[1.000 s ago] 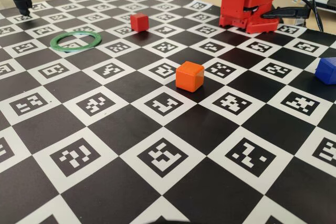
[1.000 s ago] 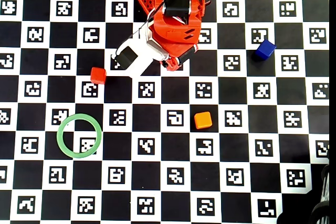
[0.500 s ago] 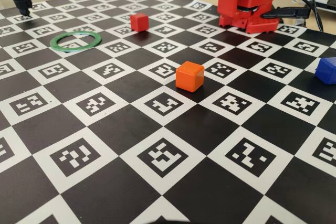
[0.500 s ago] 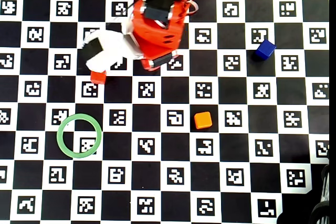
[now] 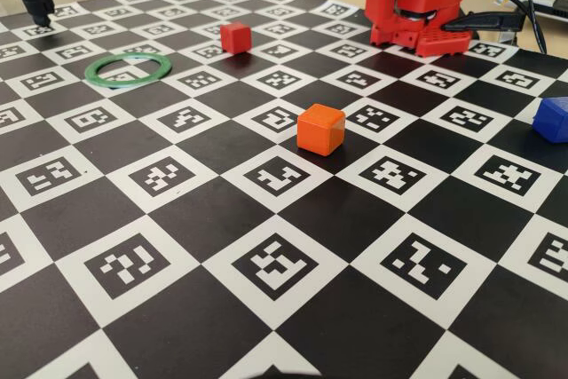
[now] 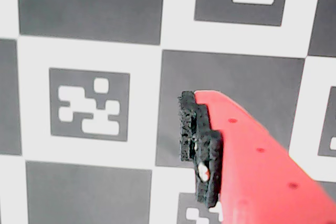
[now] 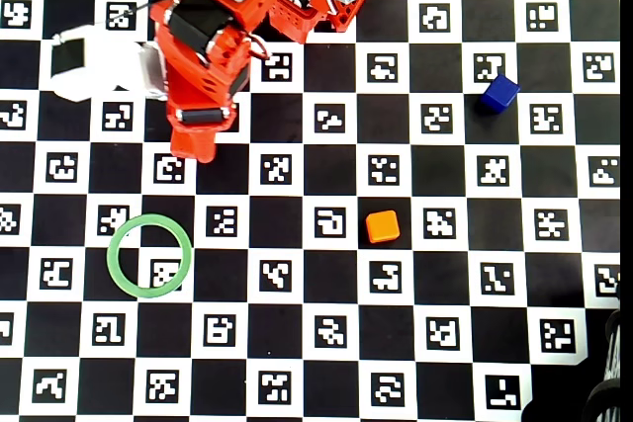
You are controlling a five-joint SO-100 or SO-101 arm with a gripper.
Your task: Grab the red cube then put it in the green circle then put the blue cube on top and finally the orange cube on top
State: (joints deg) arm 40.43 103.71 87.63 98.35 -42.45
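Red cube sits on the checkered marker board at about eleven o'clock in the fixed view, resting flat and free of any grip; in the overhead view it cannot be seen, most likely because the arm hangs directly over that spot, which suggests the robot is lining up for the first pick. Left of it in the fixed view, at roughly ten o'clock, lies the green circle, empty, its open centre waiting as the base of the stack. Toward the middle, the orange cube stands alone, well apart from everything else, left for the last layer. At about two o'clock in the overhead view the blue cube rests far to the right, also untouched. As for the gripper, the wrist view shows only one red finger with a black pad above bare board, holding nothing and touching nothing; the other finger is out of frame, so whether the jaws are spread or closed cannot be told.
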